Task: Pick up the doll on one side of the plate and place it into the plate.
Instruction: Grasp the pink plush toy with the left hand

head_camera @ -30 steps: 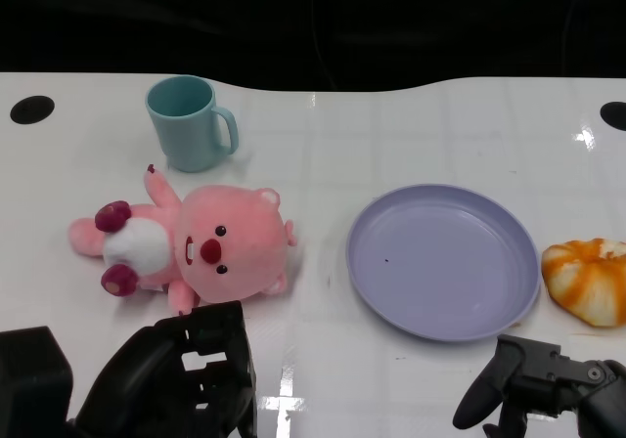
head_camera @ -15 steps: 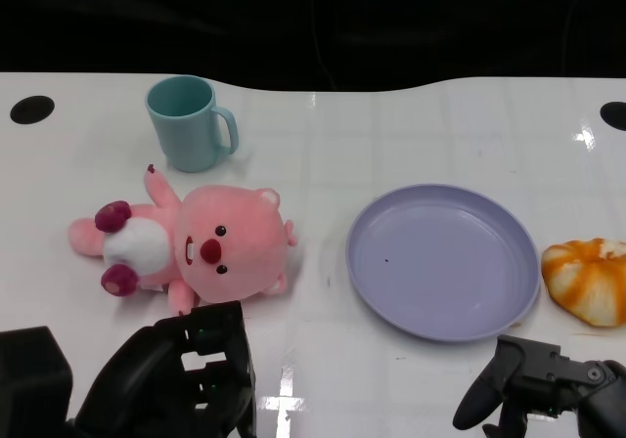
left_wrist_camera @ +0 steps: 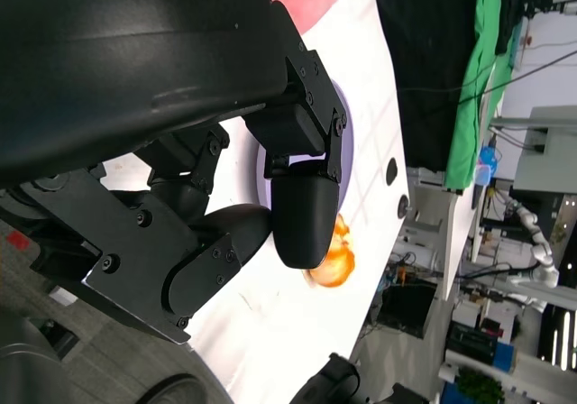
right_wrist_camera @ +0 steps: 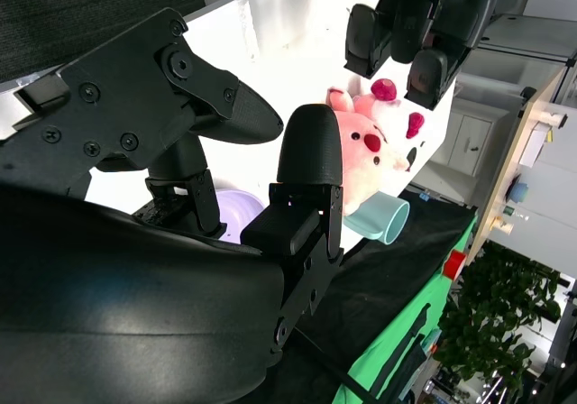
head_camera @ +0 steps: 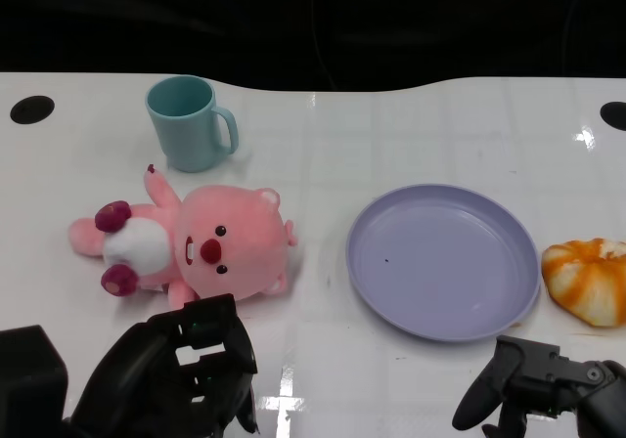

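Left of the round lilac plastic plate (head_camera: pixel 443 260), the pink plush doll (head_camera: pixel 191 247) lies on its back on the white tabletop (head_camera: pixel 391 135), untouched. Just near of the doll, the black left hand (head_camera: pixel 181 374) hovers with fingers barely open and empty, seemingly poised to grasp; the right hand (head_camera: pixel 533 384), near of the plate, hangs loosely spread, holding nothing.

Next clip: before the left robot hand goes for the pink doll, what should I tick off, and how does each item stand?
1. Pink plush doll lies free on the table, held by nothing: ok.
2. Left robot hand empty, just short of the doll: ok.
3. Purple plate holds nothing: ok.
4. Teal mug stands apart, behind the doll: ok.
5. Right robot hand empty, off the plate: ok.
6. Orange bread touching the plate rim: cannot tell.
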Controlling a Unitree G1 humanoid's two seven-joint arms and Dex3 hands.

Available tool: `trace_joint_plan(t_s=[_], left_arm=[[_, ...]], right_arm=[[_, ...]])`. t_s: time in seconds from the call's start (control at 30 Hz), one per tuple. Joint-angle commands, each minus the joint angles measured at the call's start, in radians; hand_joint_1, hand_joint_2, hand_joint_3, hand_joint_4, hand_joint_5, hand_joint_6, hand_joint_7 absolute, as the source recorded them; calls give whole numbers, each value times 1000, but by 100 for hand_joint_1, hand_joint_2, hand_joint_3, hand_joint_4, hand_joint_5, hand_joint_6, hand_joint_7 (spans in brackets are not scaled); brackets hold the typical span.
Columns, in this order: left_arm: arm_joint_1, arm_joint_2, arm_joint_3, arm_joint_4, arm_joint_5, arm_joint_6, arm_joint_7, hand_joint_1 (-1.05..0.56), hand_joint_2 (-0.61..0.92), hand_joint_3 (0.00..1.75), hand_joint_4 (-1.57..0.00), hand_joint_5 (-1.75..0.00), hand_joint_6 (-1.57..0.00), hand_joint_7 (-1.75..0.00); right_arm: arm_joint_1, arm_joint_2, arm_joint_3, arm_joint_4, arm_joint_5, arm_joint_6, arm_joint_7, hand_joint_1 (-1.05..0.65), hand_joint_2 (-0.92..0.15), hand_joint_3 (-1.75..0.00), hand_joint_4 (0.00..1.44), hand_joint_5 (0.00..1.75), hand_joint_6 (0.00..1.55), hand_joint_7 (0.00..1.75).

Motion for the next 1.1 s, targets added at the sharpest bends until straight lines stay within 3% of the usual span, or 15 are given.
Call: trace_joint_plan(t_s=[0.03,0.17,0.33,0.43,0.57,0.87,1.1], left_arm=[[-4,8,26,-45,-14,-1,12,-26,56,99,-61,-155,-64,-117],[-12,26,46,-91,16,-11,33,-31,67,72,-55,-135,-56,-97],[-36,51,67,-130,62,-34,53,-39,82,33,-45,-113,-59,-52],[-49,77,70,-140,120,-78,54,-46,90,18,-38,-106,-56,-39],[-72,117,74,-138,216,-145,62,-52,92,11,-23,-93,-45,-27],[-178,207,91,-113,437,-187,126,-61,92,4,-8,-75,-35,-10],[-260,298,69,-73,661,-220,167,-64,92,2,-1,-71,-32,-5]], right_arm=[[-3,-8,0,-11,-3,6,1,-10,-54,-109,66,167,61,128],[-2,-9,-3,-7,3,0,3,-10,-54,-109,66,167,61,129],[-3,-9,-5,-10,2,9,2,-10,-54,-110,66,166,61,129],[-7,-11,-8,-1,-1,-3,1,-10,-54,-110,66,166,61,129],[-11,-12,-11,7,2,-7,2,-10,-53,-111,66,165,61,129],[-14,-11,-15,12,7,-6,0,-11,-53,-110,68,165,61,129],[-12,-11,-17,7,11,0,1,-11,-54,-109,67,165,61,128]])
